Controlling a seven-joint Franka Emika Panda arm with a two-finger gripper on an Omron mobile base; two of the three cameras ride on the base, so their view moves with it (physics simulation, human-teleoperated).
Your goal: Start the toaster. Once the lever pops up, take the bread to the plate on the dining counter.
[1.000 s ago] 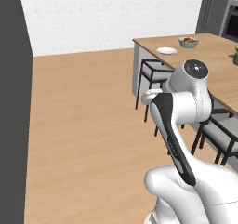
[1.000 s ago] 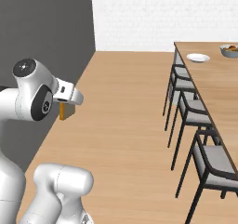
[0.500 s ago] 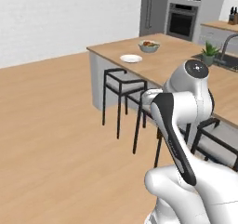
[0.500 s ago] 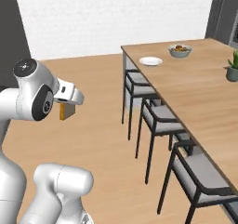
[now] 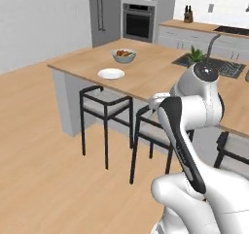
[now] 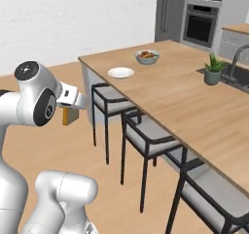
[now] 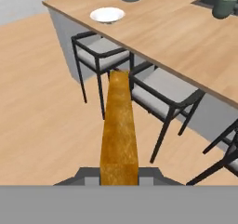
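- Step in hand, I judge: carrying the bread (image 7: 119,125) to the plate (image 5: 111,74); toasting part looks done, since the slice is already out and travelling.
- Gripper (image 6: 70,115) is clamped on the bread. In the hand view the slice runs edge-on up from between the finger tips; in the right base view it hangs as a tan block under the hand, in mid-air over the floor.
- Plate sits near the corner of the counter (image 5: 160,77), with the fruit bowl (image 5: 123,56) just beyond it. Nothing on the plate yet.
- Stools (image 5: 104,109) stand along the counter edge between robot and plate, so the base prob. can't get right up against it.
- To do it well:
  - Keep the grip firm and the arm tucked while the base drives.
  - Stop w/ the plate roughly centred ahead, then reach over the stool backs, not through them.
  - Lift the slice above counter height before crossing the edge.
  - Lay it flat on the plate, clear of the bowl, then release low.
- Vs earlier frames: whole scene has swung — camera moved w/ the base. Counter, plate and bowl now sit closer and more central. Arm pose and grip on the bread unchanged.
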